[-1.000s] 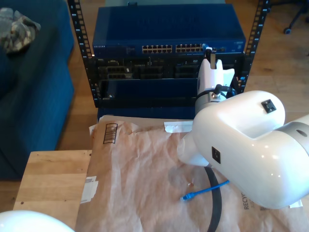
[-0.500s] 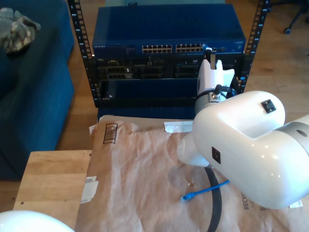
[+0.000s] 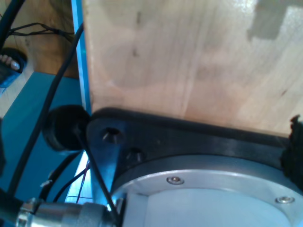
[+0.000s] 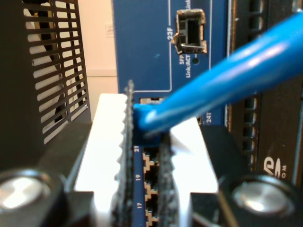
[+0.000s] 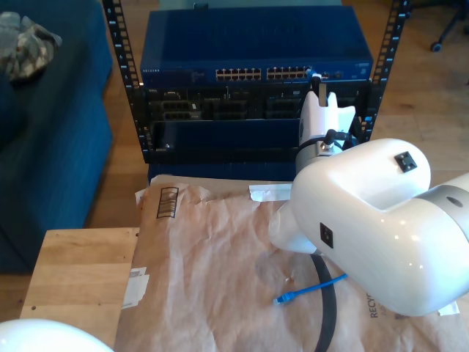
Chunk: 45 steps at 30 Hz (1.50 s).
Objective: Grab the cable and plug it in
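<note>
Your second end effector (image 4: 144, 142) is clamped on the cable (image 4: 222, 75) at the switch (image 5: 253, 44) port row. Align the plug squarely and advance slowly until seated. The free end lies on the paper (image 5: 220, 279). First end effector state: open.

My second pincer (image 4: 144, 142) is pressed against the blue network switch (image 5: 256, 44); crumpled brown paper (image 5: 212, 271) lies open.

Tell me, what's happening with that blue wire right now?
My second tool shut on the cable, plug end at the switch's port row. Free end on brown paper. First tool's state: open. No obstruction visible.
</note>
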{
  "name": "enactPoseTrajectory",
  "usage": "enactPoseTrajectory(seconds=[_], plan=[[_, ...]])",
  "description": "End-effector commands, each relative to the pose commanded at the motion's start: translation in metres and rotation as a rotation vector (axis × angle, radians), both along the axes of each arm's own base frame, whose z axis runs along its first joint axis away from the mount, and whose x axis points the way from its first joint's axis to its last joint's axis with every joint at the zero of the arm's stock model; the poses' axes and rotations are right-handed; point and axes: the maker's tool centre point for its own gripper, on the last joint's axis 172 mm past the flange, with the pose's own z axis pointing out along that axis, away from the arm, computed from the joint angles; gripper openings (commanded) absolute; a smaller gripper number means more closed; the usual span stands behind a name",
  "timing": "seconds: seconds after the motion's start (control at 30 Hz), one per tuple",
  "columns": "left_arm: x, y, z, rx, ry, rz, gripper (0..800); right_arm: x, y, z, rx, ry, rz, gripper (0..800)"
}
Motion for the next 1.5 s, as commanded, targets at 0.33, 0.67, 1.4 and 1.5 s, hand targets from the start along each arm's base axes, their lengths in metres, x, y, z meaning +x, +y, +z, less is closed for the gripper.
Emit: enactPoseTrajectory(seconds=[0.33, 0.67, 1.4, 1.5], plan=[[0.0, 0.0, 0.0, 0.0, 0.0, 0.0, 800, -0.0004, 0.0009, 0.0014, 0.002, -0.003, 0.001, 0], [0.0002, 0.0001, 0.0, 0.0, 0.0, -0.002, 800, -0.0003, 0.001, 0.0014, 0.003, -0.005, 0.001, 0], [0.0, 0.0, 0.0, 0.0, 0.0, 0.0, 800, 0.0072, -0.0036, -0.0011, 0.001, -0.009, -0.002, 0], [0.0, 0.0, 0.0, 0.0, 0.0, 0.0, 800, 0.0068, -0.0037, -0.0024, 0.002, -0.008, -0.003, 0]])
